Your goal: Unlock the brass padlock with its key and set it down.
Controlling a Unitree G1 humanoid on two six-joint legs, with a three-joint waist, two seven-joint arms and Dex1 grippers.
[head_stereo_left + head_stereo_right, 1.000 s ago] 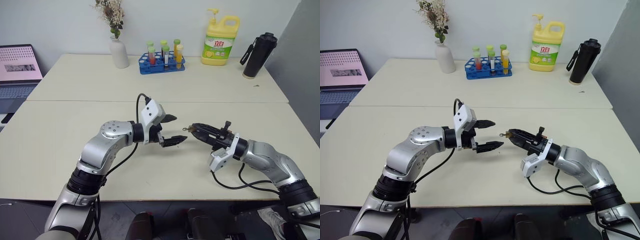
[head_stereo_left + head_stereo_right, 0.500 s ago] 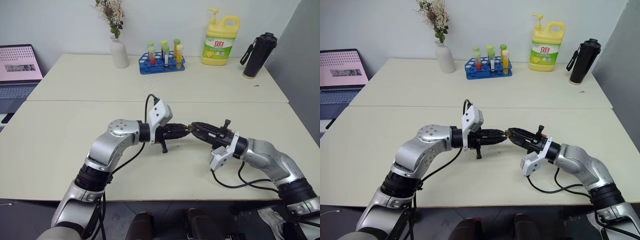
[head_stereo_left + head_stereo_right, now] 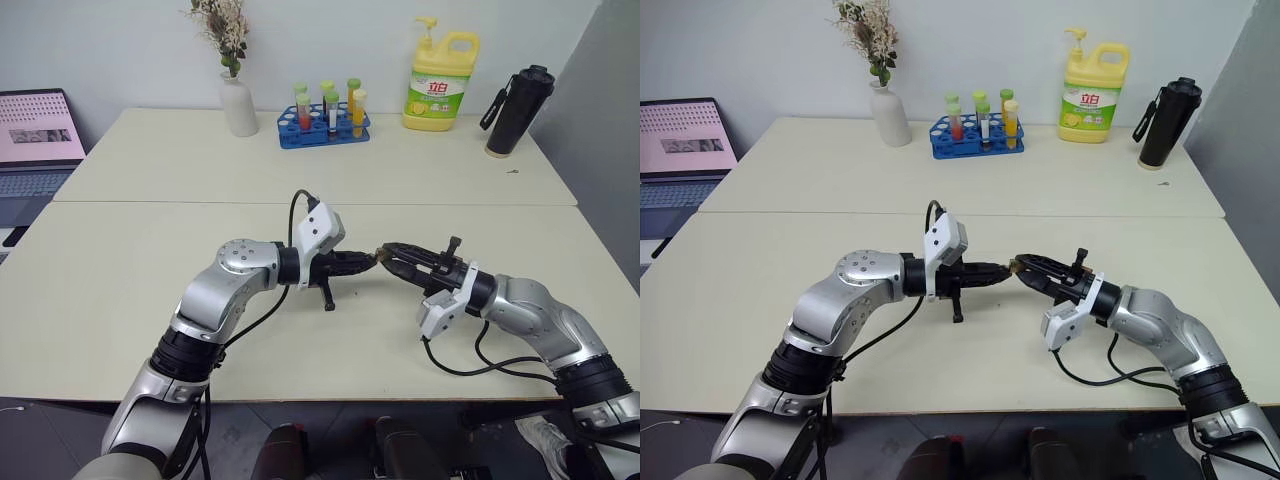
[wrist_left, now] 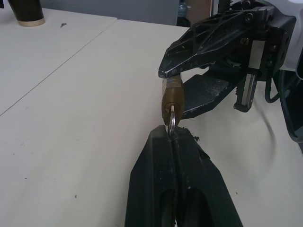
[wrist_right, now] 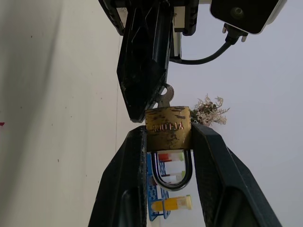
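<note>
I am seeing the brass padlock (image 5: 168, 128) sitting clamped between the two fingers of the right gripper (image 3: 392, 257), its body pinched on both sides and its silver shackle (image 5: 172, 171) lying back in the gap between them, toward the wrist. The lock is hanging in the air above the table (image 3: 120, 290), not resting on it. The key (image 4: 172, 120) is sticking out of the padlock's bottom face, and the left gripper (image 3: 368, 261) is meeting it tip to tip with the right: its fingers are pressing tight together on the key's head, no gap showing between them in the left wrist view. I am reading both pincers as clenched, the right on the lock and the left on the key.

Nothing is standing between the two grippers or just beneath them; the tabletop there is bare. Well beyond the grippers, along the far edge, I am noting a white vase (image 3: 238, 105) with dried flowers, a blue rack of test tubes (image 3: 325, 117), a yellow detergent bottle (image 3: 441, 85) and a black flask (image 3: 518, 108). A laptop (image 3: 35, 145) is sitting off to the left gripper's side. A black cable (image 3: 480, 362) is trailing on the table under the right arm.
</note>
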